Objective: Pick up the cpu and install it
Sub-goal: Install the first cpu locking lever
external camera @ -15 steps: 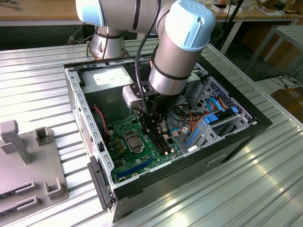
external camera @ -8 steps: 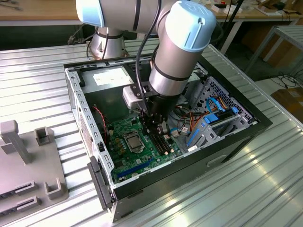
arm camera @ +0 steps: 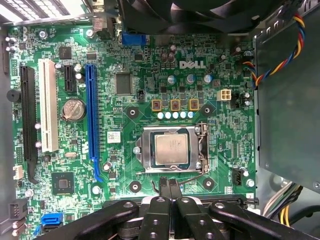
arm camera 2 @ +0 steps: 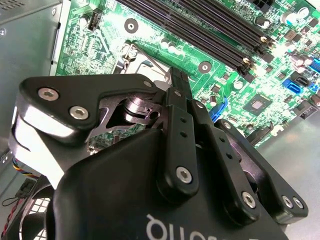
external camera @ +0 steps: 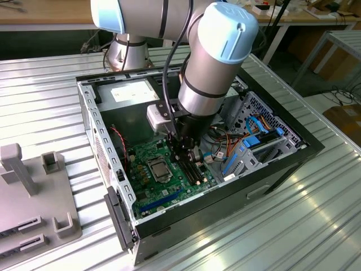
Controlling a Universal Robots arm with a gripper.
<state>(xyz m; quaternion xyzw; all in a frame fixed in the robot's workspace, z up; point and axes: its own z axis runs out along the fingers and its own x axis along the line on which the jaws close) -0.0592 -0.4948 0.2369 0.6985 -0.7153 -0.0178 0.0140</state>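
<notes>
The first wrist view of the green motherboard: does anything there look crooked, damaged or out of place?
Nothing stands out. The small square silver-grey cpu lies flat and square inside the silver metal socket frame on the green motherboard. The black gripper hangs just beside the socket, its fingers together and holding nothing.

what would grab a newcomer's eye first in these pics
The big silver-and-blue robot arm dominates the exterior view, reaching down into the open black desktop computer case. Inside lies the bright green motherboard, and near its middle the small square silver-grey cpu sits within the silver metal socket frame. In the first wrist view the black gripper has its fingers pressed together just beside that socket.
</notes>
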